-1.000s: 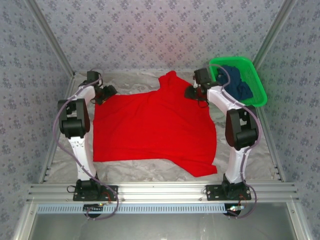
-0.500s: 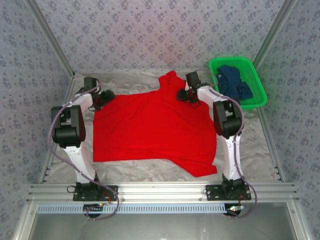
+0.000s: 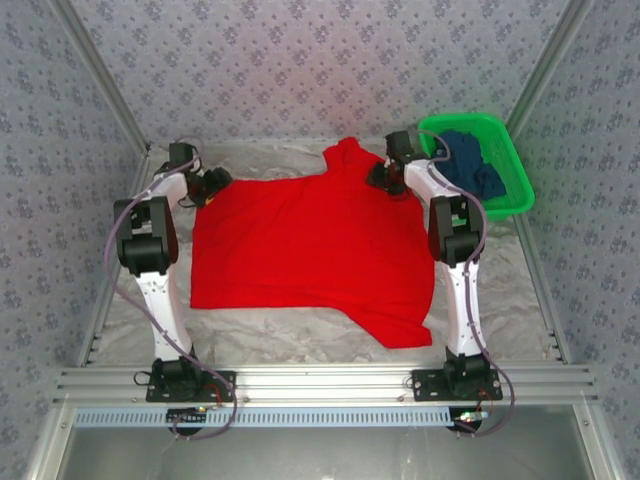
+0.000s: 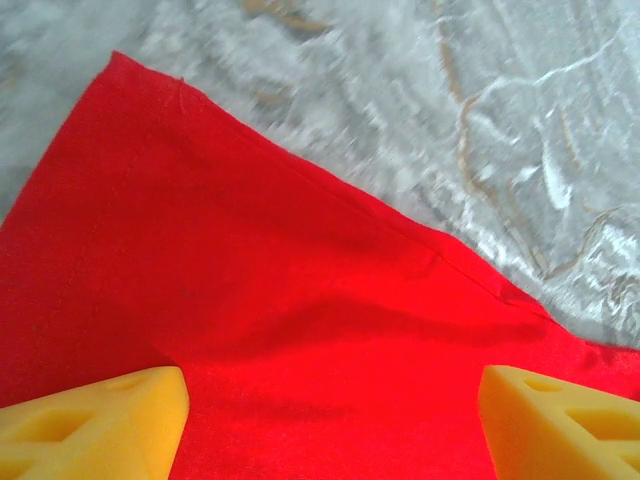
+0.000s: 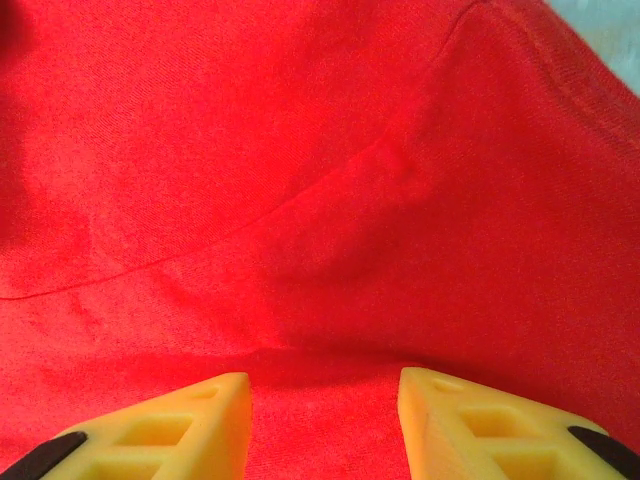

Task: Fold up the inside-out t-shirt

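Over the red t-shirt (image 3: 310, 245), the left gripper (image 4: 333, 410) gapes wide at a far corner, the right gripper (image 5: 325, 405) (narrower gap) parted beside the far sleeve.

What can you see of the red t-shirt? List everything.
The t-shirt is plain bright red soft cloth, with no print showing and stitched seams visible up close. It lies spread nearly flat on the crinkled silvery table cover, with one sleeve pointing to the far side and the other at the near right. It has shallow wrinkles. The left gripper hangs open over its far left corner. The right gripper sits at its far edge, with cloth between the fingers. It is not gripping.
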Controlling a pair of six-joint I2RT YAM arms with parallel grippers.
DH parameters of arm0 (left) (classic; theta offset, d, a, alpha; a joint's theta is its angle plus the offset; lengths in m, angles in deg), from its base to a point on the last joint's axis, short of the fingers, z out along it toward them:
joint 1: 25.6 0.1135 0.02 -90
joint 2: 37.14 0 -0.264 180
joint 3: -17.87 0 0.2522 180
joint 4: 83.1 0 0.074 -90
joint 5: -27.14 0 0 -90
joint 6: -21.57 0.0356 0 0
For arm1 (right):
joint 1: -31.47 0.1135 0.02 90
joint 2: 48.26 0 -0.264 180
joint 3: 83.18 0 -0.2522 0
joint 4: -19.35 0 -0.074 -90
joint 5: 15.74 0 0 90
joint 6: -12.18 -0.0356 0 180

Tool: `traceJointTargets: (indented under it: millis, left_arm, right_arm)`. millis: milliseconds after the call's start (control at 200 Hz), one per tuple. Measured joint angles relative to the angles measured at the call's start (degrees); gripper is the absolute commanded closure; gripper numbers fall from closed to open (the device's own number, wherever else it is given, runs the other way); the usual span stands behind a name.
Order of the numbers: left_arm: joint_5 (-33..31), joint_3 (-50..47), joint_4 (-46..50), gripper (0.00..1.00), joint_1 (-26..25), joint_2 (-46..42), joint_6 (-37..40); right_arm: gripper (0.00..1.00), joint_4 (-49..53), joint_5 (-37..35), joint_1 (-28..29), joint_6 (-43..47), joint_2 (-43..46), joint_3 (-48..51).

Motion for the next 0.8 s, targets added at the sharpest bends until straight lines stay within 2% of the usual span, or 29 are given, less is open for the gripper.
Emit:
traceJointTargets:
  millis: [245,410,465,545,670,799]
  left_arm:
    - [2.08,12.17,1.84,0.22,-1.97,7.61,-0.68]
    - [2.16,14.91,4.42,0.2,-3.1,8.48,-0.87]
    - [1.29,12.72,4.02,0.19,-3.41,6.91,-0.9]
    - [-0.28,5.31,3.65,0.18,-3.5,1.07,-0.92]
    - [-2.08,-8.2,0.83,0.19,-3.48,-12.61,-2.03]
    - [-2.56,-20.96,-4.79,0.19,-3.78,-28.28,-4.59]
  right_arm:
    - [0.55,6.64,-1.03,-0.46,2.36,-10.27,-19.06]
    - [0.49,9.2,-0.87,-0.44,7.04,-10.38,-22.14]
    - [0.46,8.57,-0.96,-0.26,9.31,-7.26,-18.08]
    - [0.44,7.48,-2.08,0.46,12.02,2.05,-5.79]
    - [0.44,5.6,-4.96,4.24,14.67,22.69,17.0]
    - [0.44,5.22,-6.93,10.58,14.14,42.64,36.0]
